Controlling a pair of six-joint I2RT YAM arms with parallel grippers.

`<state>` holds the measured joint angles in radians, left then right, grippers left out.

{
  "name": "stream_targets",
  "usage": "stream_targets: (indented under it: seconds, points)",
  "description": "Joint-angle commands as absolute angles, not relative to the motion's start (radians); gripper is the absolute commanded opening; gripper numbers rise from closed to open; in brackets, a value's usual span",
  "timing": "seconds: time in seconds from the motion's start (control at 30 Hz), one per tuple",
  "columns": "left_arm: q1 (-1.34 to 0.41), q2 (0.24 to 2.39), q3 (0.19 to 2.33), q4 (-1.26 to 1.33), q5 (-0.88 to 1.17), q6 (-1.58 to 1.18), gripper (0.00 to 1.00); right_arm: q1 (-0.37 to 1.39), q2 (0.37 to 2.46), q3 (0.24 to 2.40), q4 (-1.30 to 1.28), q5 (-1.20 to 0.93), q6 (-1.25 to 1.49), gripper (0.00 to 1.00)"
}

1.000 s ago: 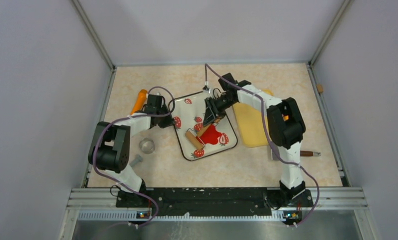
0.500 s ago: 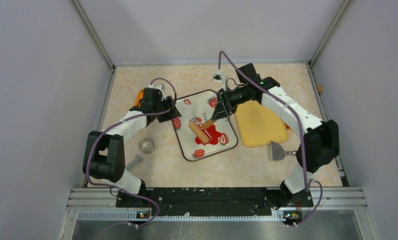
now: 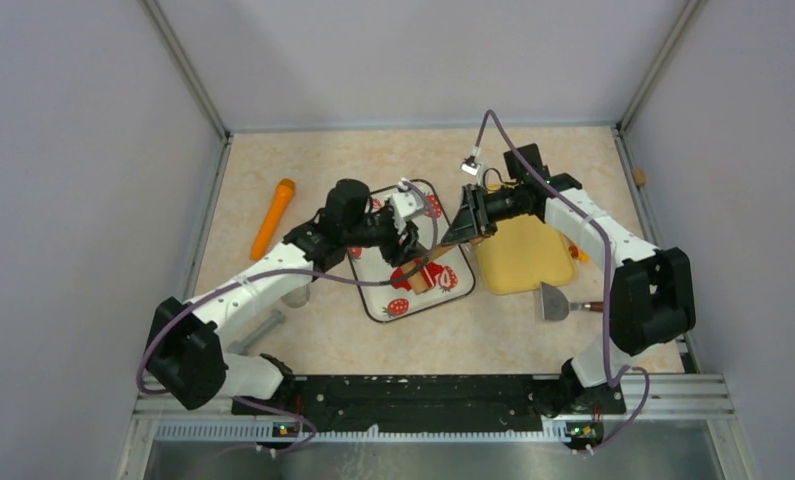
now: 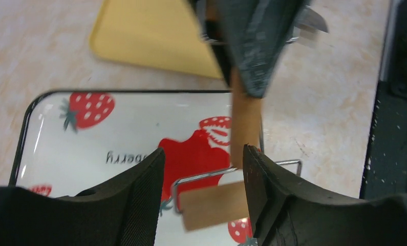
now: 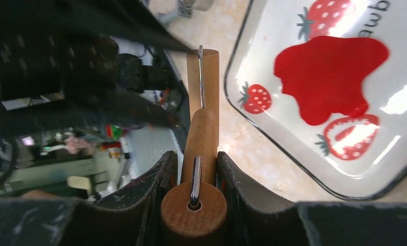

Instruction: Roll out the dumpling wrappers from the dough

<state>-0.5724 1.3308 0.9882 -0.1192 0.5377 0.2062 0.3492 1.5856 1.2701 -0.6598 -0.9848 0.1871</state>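
The dough (image 3: 436, 273) is a flat, ragged red blob on the strawberry-print tray (image 3: 375, 292). It also shows in the left wrist view, dough (image 4: 191, 159), and in the right wrist view, dough (image 5: 329, 77). My right gripper (image 3: 470, 222) (image 5: 197, 154) is shut on the handle of a wooden roller (image 5: 201, 138). The roller's barrel (image 4: 216, 205) is held in the air above the tray. My left gripper (image 3: 410, 245) (image 4: 202, 151) hangs open over the tray, its fingers either side of the barrel without touching it. No dumpling wrappers are in view.
A yellow board (image 3: 518, 258) lies right of the tray, with a metal scraper (image 3: 553, 300) beyond its near corner. An orange stick (image 3: 273, 215) lies at the left. A clear cup (image 3: 293, 293) and a bolt (image 3: 258, 328) sit under the left arm.
My left gripper has opened and swung from the tray's left edge out over the tray. The right arm has drawn back to the right, lifting the roller off the dough.
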Motion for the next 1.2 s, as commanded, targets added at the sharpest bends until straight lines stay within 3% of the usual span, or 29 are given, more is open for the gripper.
stream_targets:
  seconds: [0.0, 0.13, 0.23, 0.27, 0.37, 0.43, 0.57, 0.6, 0.67, 0.93, 1.0, 1.03, 1.07, 1.1, 1.13, 1.17]
  points:
    - [-0.664, 1.356, 1.044, -0.1, 0.627, 0.482, 0.6, 0.318, 1.573, 1.229, -0.433, -1.184, 0.414, 0.0]
    - [-0.713, 1.418, 1.057, -0.074, 0.595, 0.51, 0.58, 0.314, 1.567, 1.211, -0.399, -1.196, 0.454, 0.0]
    - [-0.725, 1.454, 1.06, -0.067, 0.569, 0.523, 0.49, 0.31, 1.556, 1.201, -0.394, -1.199, 0.461, 0.0]
    - [-0.727, 1.456, 1.059, -0.063, 0.564, 0.524, 0.44, 0.307, 1.551, 1.197, -0.394, -1.197, 0.461, 0.0]
    - [-0.726, 1.453, 1.054, -0.053, 0.551, 0.528, 0.15, 0.295, 1.54, 1.176, -0.399, -1.185, 0.454, 0.0]
    - [-0.727, 1.443, 1.051, -0.044, 0.547, 0.528, 0.0, 0.28, 1.53, 1.159, -0.399, -1.173, 0.443, 0.19]
    - [-0.724, 1.414, 1.062, -0.082, 0.535, 0.509, 0.0, 0.218, 1.521, 1.162, -0.448, -1.131, 0.393, 0.59]
    - [-0.725, 1.404, 1.072, -0.119, 0.497, 0.49, 0.0, 0.195, 1.52, 1.177, -0.469, -1.12, 0.368, 0.75]
    - [-0.716, 1.384, 1.079, -0.185, 0.411, 0.446, 0.0, 0.137, 1.517, 1.218, -0.531, -1.084, 0.313, 0.88]
    - [-0.463, 1.342, 1.05, -0.383, 0.071, 0.117, 0.0, 0.062, 1.446, 1.297, -0.818, -0.662, 0.059, 0.91]
    - [-0.366, 1.373, 1.069, -0.453, 0.014, 0.045, 0.0, 0.061, 1.417, 1.251, -0.836, -0.632, 0.015, 0.58]
    - [-0.314, 1.393, 1.072, -0.469, 0.009, 0.04, 0.0, 0.061, 1.396, 1.22, -0.845, -0.667, -0.038, 0.47]
    - [-0.283, 1.407, 1.073, -0.474, -0.031, 0.043, 0.0, 0.061, 1.376, 1.2, -0.85, -0.68, -0.055, 0.5]
    - [-0.257, 1.42, 1.074, -0.469, -0.05, 0.046, 0.0, 0.061, 1.36, 1.178, -0.841, -0.655, -0.038, 0.63]
    - [-0.235, 1.433, 1.075, -0.458, -0.056, 0.053, 0.0, 0.061, 1.344, 1.158, -0.832, -0.613, -0.013, 0.86]
    - [-0.217, 1.453, 1.08, -0.445, -0.061, 0.06, 0.0, 0.061, 1.333, 1.143, -0.83, -0.582, 0.018, 0.95]
